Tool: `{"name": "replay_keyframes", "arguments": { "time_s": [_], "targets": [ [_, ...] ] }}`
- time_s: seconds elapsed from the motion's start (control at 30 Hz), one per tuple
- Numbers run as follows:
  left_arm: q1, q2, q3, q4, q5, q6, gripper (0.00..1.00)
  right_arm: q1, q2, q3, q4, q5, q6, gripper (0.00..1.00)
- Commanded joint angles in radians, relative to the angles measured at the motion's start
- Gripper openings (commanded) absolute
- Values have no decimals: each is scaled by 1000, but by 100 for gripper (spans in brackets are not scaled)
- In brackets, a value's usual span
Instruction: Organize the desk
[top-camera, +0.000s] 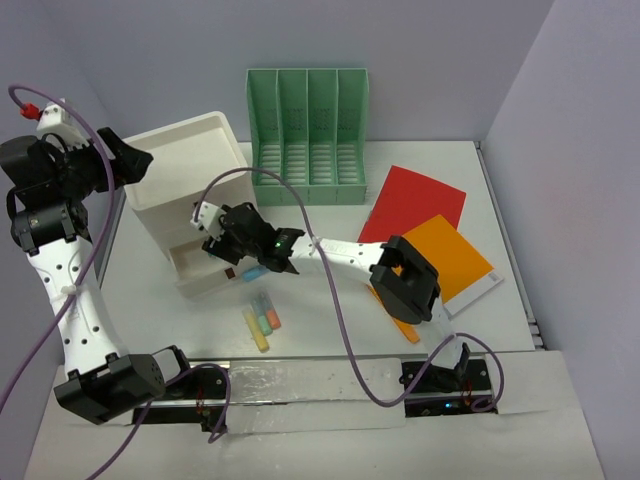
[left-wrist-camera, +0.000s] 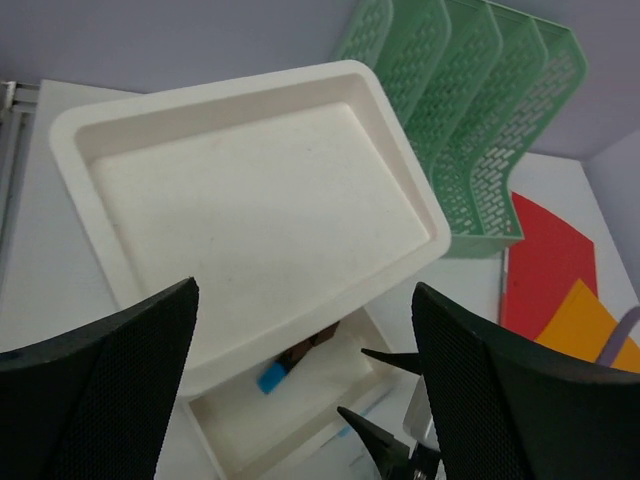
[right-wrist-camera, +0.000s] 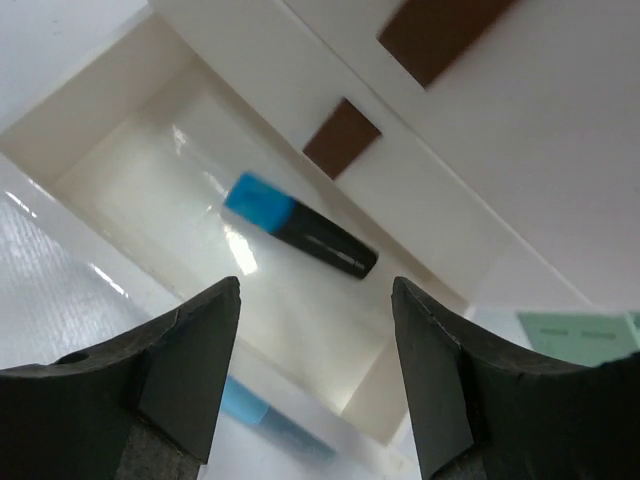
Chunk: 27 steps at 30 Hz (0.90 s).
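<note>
Fingers (right-wrist-camera: 180, 385) of my right gripper (right-wrist-camera: 315, 300) stand apart, empty, over the open drawer (right-wrist-camera: 95, 130) where the blue highlighter (right-wrist-camera: 300, 230) lies; I should rise straight, clearing its front wall.

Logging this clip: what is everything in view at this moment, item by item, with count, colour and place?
desk: 1, white, under everything
drawer box: 1, white, far left, bottom drawer pulled open
file holder: 1, green, slotted, at the back, right of the box
red sheet: 1, red, flat, right of the holder
orange folder: 1, orange, flat, overlapping the red sheet's near corner
drawer highlighter: 1, blue cap, black body, lying in the open drawer
blue marker: 1, on the desk beside the drawer
loose highlighters: about 3, yellow, green, orange, near the middle front
left gripper: open, empty, above the box
right gripper: open, empty, over the drawer
</note>
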<state>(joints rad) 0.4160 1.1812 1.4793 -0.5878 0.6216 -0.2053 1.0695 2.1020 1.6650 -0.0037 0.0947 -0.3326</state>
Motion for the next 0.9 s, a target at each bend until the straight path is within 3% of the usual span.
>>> {"name": "replay_keyframes", "arguments": {
  "time_s": [0.0,0.07,0.13,0.17,0.2,0.33,0.37,0.4,0.47,0.5,0.6,0.7,0.87],
  "targets": [
    [-8,-15,91,1,232,65,89,-14,-261,-65,35,53,214,70],
    [-51,-4,138,-75,300,186,89,-53,-339,-136,-10,37,304,70],
    [-157,29,187,-190,291,379,89,-95,-431,-197,-69,-8,429,70],
    [-220,43,210,-265,267,397,89,-127,-473,-244,-83,-13,482,70],
    [-321,53,234,-376,223,503,89,-187,-532,-324,-98,-43,560,70],
    [-544,58,156,-596,180,808,87,-321,-707,-563,-122,-58,655,69],
    [-624,35,74,-672,164,986,87,-345,-770,-646,-116,-43,659,69],
    [-625,19,73,-673,164,988,86,-345,-770,-646,-113,-43,659,69],
    [-757,-35,-133,-663,69,1157,82,-361,-843,-744,-111,-23,659,69],
    [-842,-44,-179,-632,32,1172,78,-361,-872,-759,-111,-11,659,69],
    [-956,-29,-309,-636,-33,1285,72,-364,-892,-785,-102,-12,675,69],
    [-1031,-5,-412,-672,-51,1430,68,-364,-883,-782,-100,-15,690,69],
    [-1137,32,-548,-612,-143,1476,66,-363,-860,-784,-102,-15,706,68]
  ]
}}
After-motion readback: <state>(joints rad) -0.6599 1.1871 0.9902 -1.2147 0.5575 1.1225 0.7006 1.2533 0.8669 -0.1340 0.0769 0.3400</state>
